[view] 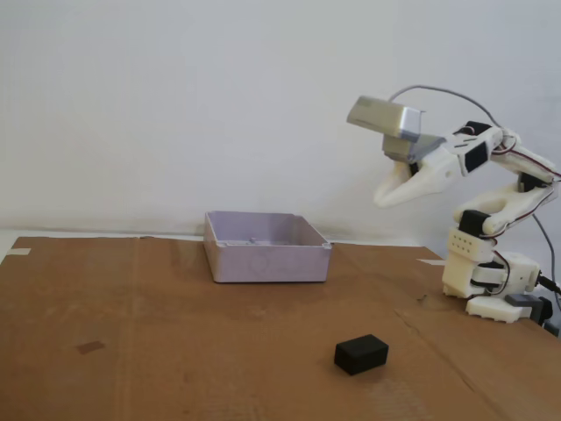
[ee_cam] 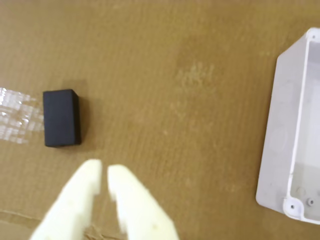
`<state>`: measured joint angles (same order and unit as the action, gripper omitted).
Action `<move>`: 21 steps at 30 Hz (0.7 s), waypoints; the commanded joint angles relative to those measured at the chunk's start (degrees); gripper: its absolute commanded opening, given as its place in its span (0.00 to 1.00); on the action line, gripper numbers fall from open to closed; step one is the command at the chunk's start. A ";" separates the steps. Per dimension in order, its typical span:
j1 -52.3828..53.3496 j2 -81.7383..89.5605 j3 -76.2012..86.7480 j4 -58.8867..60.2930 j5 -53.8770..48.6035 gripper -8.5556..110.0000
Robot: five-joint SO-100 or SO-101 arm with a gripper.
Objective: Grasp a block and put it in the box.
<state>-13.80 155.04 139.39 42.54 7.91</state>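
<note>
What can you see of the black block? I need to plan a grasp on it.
The block is a small matte black rectangular solid with crisp edges, looking like plastic or foam. It lies flat on the brown cardboard surface, untouched and intact. In the fixed view it sits in front of the box, well apart from it. In the wrist view it lies beside a strip of clear tape, ahead of the gripper.

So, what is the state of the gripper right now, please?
Gripper: closed or nearly closed, holding nothing; the block lies apart on the cardboard.
</note>
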 commanded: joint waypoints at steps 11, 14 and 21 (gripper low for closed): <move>-3.08 -16.70 -19.69 -2.11 -0.79 0.07; -3.69 -20.57 -20.65 0.00 -0.79 0.07; -5.80 -25.58 -20.39 1.67 -0.79 0.07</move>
<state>-18.46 129.38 126.04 44.56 7.65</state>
